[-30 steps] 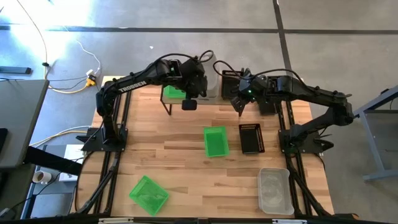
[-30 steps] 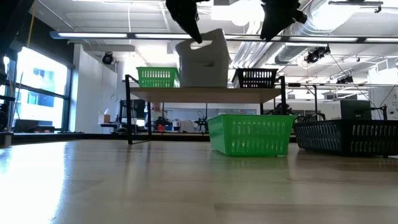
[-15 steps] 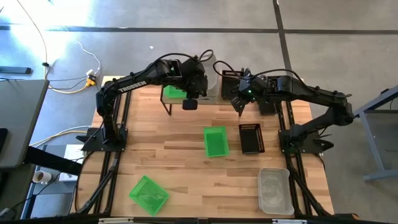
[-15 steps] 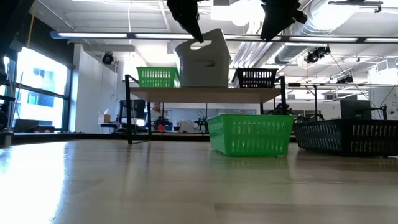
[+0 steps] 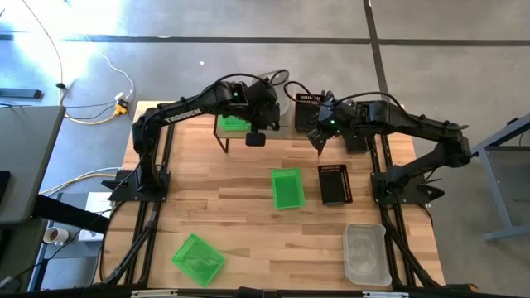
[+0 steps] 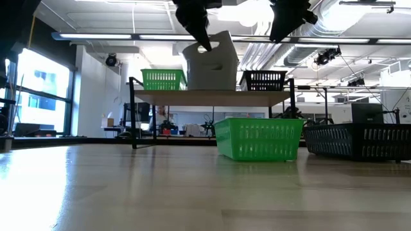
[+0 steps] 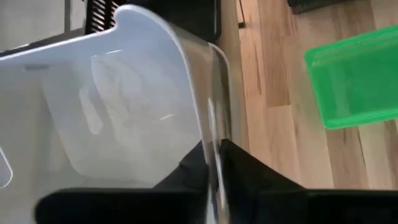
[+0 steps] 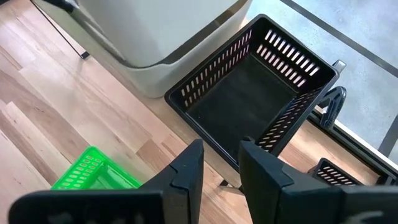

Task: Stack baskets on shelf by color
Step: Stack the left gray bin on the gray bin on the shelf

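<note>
The shelf point(image 6: 212, 96) stands at the table's far side. On it are a green basket point(image 6: 162, 79), a black basket point(image 6: 265, 79) and, between them, a whitish-grey basket point(image 6: 209, 64) with its rim tilted. My left gripper point(image 7: 214, 165) is shut on that whitish basket's wall and comes down onto it from above point(image 6: 203, 43). My right gripper point(image 8: 219, 163) is open and hovers over the near wall of the black basket point(image 8: 249, 93), touching nothing. In the high view it sits at the shelf's right half point(image 5: 319, 136). My left gripper pinches the whitish-grey basket's side wall at the rim point(image 7: 210, 134), one finger inside the basket and one outside. The fingers come from above, slanting down. The basket sits tilted in the hold, and its bottom point(image 6: 209, 87) reaches down to the shelf top.
On the table in front of the shelf lie a green basket point(image 5: 287, 188) and a black basket point(image 5: 334, 184). Nearer, a whitish basket point(image 5: 366, 252) sits at the right and a green basket point(image 5: 198, 258) at the left. Bare wood shows at the table's left and middle.
My left gripper has moved a little toward the table's right, still shut on the whitish-grey basket. The basket has shifted slightly right along the shelf, toward the black basket.
</note>
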Robot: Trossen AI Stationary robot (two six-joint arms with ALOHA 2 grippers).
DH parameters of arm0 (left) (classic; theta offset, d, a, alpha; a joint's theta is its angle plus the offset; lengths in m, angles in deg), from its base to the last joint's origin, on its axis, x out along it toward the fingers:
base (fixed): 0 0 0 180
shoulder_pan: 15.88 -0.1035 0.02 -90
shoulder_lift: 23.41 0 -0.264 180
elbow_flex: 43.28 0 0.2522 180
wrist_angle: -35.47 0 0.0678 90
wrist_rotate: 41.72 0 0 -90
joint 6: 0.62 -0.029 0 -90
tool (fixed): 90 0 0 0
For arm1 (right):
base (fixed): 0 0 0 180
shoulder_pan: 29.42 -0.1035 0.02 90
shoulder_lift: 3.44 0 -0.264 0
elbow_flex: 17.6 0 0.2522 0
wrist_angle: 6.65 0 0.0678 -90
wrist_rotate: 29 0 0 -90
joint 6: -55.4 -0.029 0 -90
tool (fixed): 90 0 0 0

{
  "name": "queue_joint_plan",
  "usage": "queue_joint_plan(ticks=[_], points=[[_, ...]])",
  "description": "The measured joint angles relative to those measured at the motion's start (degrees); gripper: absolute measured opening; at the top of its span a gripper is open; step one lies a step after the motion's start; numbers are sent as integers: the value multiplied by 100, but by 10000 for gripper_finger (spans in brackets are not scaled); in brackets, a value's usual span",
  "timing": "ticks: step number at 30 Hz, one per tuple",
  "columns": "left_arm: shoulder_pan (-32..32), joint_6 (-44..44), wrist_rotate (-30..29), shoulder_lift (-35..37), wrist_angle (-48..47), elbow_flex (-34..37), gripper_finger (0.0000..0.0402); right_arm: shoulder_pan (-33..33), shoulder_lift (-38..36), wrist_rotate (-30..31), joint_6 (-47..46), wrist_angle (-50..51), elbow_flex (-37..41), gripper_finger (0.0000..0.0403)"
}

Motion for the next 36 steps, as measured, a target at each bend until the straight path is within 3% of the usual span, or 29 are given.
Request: queue_joint_plan(ticks=[7,12,20,36], points=[[32,-30,-149,7,212,0,6,0,0,-2,1,0,0,87],[132,-173,-646,11,198,-4,2,0,0,-1,2,7,0,87],[225,-165,-884,17,-237,-521,0,0,0,0,2,18,0,87],[225,-2,-597,-26,-848,-754,0,0,0,0,-116,18,0,87]])
